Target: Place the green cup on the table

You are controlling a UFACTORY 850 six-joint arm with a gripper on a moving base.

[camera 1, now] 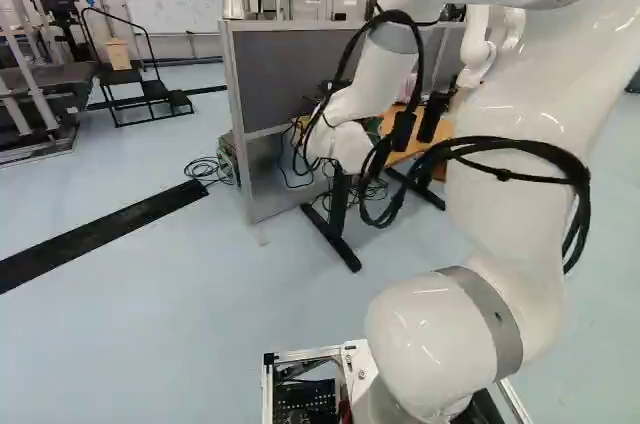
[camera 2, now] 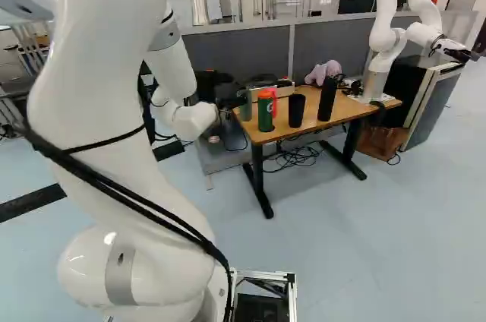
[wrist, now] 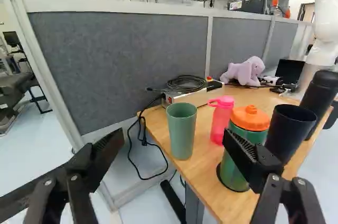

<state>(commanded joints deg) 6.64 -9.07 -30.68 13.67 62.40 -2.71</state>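
Observation:
In the right base view my gripper (camera 2: 220, 90) is a dark shape just beyond the white wrist, partly hidden, at the near left corner of the table (camera 2: 345, 112). The wrist view shows the gripper (wrist: 173, 140) open, its two black fingers wide apart with nothing gripped. Ahead of the gap between them, the plain green cup (wrist: 181, 131) stands upright on the wooden table (wrist: 211, 174), close to its edge. One finger overlaps the green bottle (wrist: 232, 174) with an orange lid in the picture; whether they touch I cannot tell.
Beside the cup stand a pink bottle (wrist: 221, 121), a black cup (wrist: 288, 134) and a black bottle (wrist: 321, 94). Behind are a cable coil on a box (wrist: 185, 96), a plush toy (wrist: 244, 72) and grey partitions (wrist: 121, 65). Another robot (camera 2: 387, 37) stands at the table's far end.

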